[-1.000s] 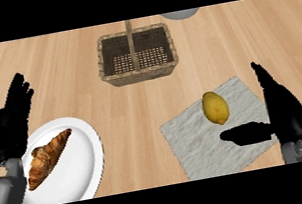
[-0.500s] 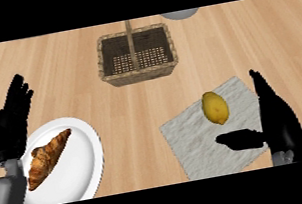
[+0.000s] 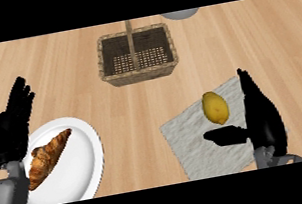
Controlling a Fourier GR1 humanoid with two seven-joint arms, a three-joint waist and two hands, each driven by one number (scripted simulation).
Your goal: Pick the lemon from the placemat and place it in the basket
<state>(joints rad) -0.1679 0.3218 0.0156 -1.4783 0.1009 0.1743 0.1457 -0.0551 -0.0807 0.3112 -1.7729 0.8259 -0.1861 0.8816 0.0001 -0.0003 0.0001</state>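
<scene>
Over the last second the right hand (image 3: 262, 117) moved left, open, fingers straight, thumb below the lemon (image 3: 216, 108), which lay untouched on the placemat (image 3: 191, 140). To grasp well, it probably needed to slide left until thumb and fingers flanked the fruit. Across bare wooden counter (image 3: 269, 32), the basket (image 3: 139, 74) waited; the left hand (image 3: 8, 130) rested open beside a plate (image 3: 83, 166) holding a croissant (image 3: 47, 158).

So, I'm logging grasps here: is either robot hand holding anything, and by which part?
Nothing is held. The right robot hand is open beside the lemon on the placemat; the left robot hand rests open.
</scene>
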